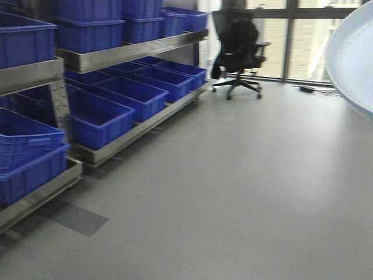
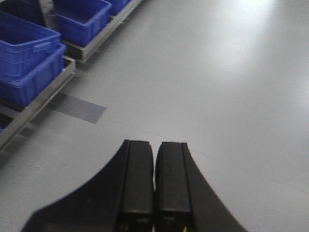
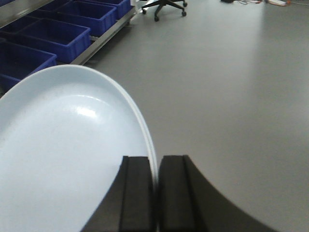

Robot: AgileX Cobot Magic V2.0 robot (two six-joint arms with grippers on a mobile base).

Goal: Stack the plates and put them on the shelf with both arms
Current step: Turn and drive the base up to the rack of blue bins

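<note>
Closest to the front lens, the plate (image 1: pixel 352 52) is seen as a pale blurred arc at 2 o'clock, held aloft over the grey floor (image 1: pixel 233 192). The steel shelf (image 1: pixel 134 52) with its blue crates (image 1: pixel 99 119) runs from 9 to 11 o'clock, and a chair (image 1: pixel 239 46) is set before windows at 12. In the left wrist view, the left gripper (image 2: pixel 154 186) is pressed together on nothing, and bare, smooth floor is spread beyond it. In the right wrist view, the right gripper (image 3: pixel 155 188) is clamped on the plate's rim at 6 o'clock, with the dish filling 9 o'clock. A doubled edge line hints at a second plate beneath, but this cannot be settled. It is judged stiff, glossy, slippery and breakable, and a one-sided rim pinch may let it tip. A second hold on the opposite rim would be advised.
</note>
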